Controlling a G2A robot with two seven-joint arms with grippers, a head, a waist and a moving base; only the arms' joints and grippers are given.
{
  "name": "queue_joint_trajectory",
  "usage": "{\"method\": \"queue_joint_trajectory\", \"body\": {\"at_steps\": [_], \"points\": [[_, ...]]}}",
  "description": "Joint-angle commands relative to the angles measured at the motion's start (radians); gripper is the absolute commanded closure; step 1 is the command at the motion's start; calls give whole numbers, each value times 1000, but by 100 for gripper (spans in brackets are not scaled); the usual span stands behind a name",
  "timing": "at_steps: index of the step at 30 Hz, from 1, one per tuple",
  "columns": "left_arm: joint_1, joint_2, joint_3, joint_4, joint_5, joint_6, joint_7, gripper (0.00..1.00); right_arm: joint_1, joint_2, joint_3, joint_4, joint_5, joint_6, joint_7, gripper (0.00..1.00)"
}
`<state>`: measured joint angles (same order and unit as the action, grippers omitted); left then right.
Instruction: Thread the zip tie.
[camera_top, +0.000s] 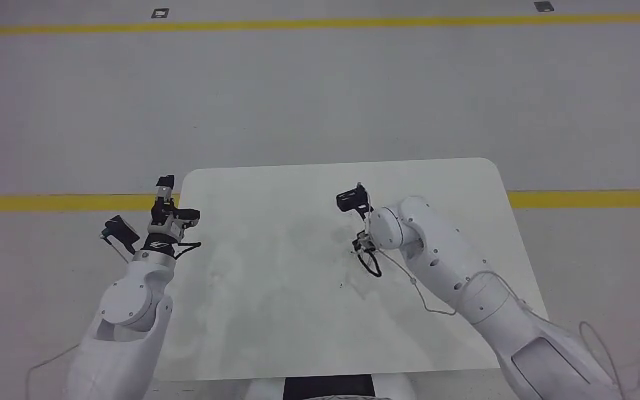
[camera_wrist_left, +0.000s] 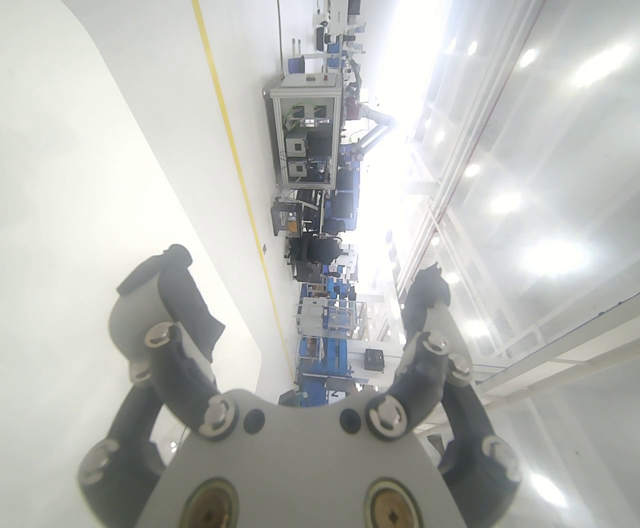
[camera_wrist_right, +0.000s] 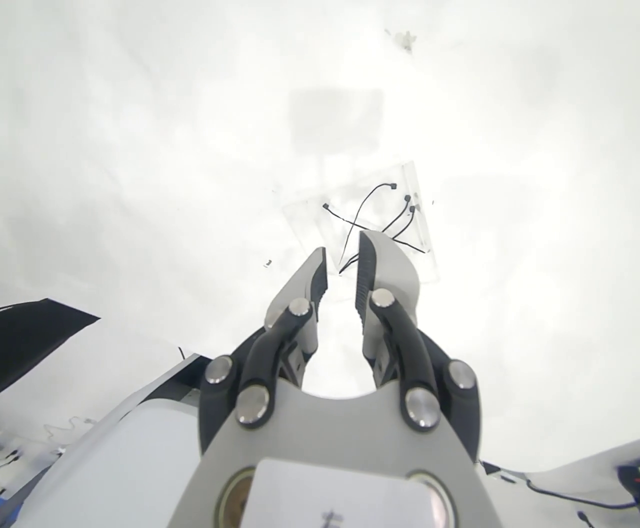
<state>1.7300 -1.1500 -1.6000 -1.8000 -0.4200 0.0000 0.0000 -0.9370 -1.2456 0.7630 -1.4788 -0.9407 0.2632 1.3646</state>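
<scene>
Several black zip ties lie crossed on a clear flat tray on the white table. My right gripper hangs just above them, pointing down, open with a narrow gap. The tail tip of one zip tie shows in that gap, and I cannot tell whether the pads touch it. My left gripper is wide open and holds nothing. It sits at the table's left edge and points out towards the room.
The right arm reaches over the table's middle right, with a thin cable trailing along it. A small dark speck lies on the table near the tray. The table's rounded left edge runs beside the left gripper.
</scene>
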Motion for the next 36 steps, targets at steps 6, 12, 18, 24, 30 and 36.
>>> {"method": "queue_joint_trajectory", "body": {"at_steps": [6,12,18,24,30,36], "points": [[0,0,0,0,0,0,0,0,-11,-10,-37,25,-47,-47,-43,84],[0,0,0,0,0,0,0,0,10,-26,-65,77,-76,-36,-34,84],[0,0,0,0,0,0,0,0,32,-45,-94,123,-96,-38,-25,84],[0,0,0,0,0,0,0,0,47,-64,-115,177,-93,-48,-19,80],[0,0,0,0,0,0,0,0,57,-80,-126,219,-94,-54,-20,82],[0,0,0,0,0,0,0,0,64,-96,-137,254,-99,-56,-26,88]]}}
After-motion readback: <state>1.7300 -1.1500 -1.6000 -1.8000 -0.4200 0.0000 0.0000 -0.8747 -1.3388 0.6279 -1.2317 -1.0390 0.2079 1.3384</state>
